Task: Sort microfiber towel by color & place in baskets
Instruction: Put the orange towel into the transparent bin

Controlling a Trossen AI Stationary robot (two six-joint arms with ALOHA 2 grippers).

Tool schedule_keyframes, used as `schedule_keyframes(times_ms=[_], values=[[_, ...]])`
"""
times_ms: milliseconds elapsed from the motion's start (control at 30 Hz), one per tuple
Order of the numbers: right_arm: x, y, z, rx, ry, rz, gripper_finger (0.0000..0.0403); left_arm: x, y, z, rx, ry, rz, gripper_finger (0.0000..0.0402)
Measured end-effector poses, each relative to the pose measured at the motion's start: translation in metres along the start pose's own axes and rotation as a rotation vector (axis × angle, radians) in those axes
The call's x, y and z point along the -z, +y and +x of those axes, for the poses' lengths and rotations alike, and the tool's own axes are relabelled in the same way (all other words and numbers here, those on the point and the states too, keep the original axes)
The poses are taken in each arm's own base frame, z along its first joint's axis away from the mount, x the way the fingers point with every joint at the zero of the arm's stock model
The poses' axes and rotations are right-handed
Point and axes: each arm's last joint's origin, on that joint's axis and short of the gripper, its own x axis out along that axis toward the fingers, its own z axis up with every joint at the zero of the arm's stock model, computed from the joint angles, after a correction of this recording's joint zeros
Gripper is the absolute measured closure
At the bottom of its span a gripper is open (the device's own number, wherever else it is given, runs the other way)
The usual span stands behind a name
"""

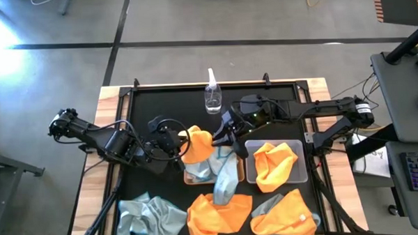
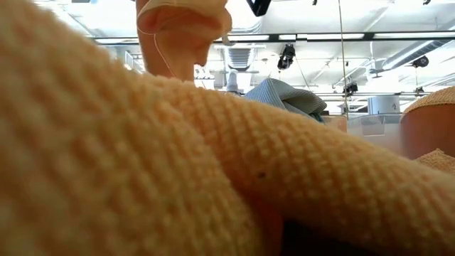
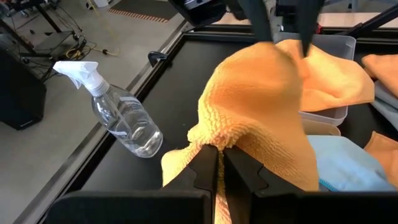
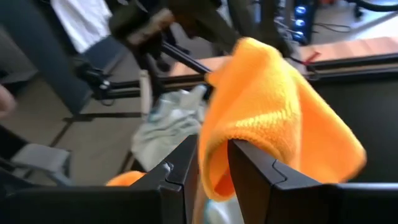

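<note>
Orange towel at the high view's centre is pinched by the closed left gripper, with the right gripper open around it, above the tan basket.

The left hand pinches an orange towel, fingers together. A spray bottle stands on the dark counter. Beyond, another orange towel fills a grey basket.
</note>
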Motion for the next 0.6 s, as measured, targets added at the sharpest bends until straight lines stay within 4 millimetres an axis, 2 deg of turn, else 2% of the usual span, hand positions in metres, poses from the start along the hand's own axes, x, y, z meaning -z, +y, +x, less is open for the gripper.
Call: schedule_keyframes(times_ms=[367,600], values=[[-0.002,0.0,0.001,-0.018,-0.024,-0.009,0.0321,0.0,0.0,0.0,0.0,0.0,0.0,0.04],[0.008,-0.01,0.025,-0.013,0.003,0.008,0.0321,0.0,0.0,0.0,0.0,0.0,0.0,0.04]])
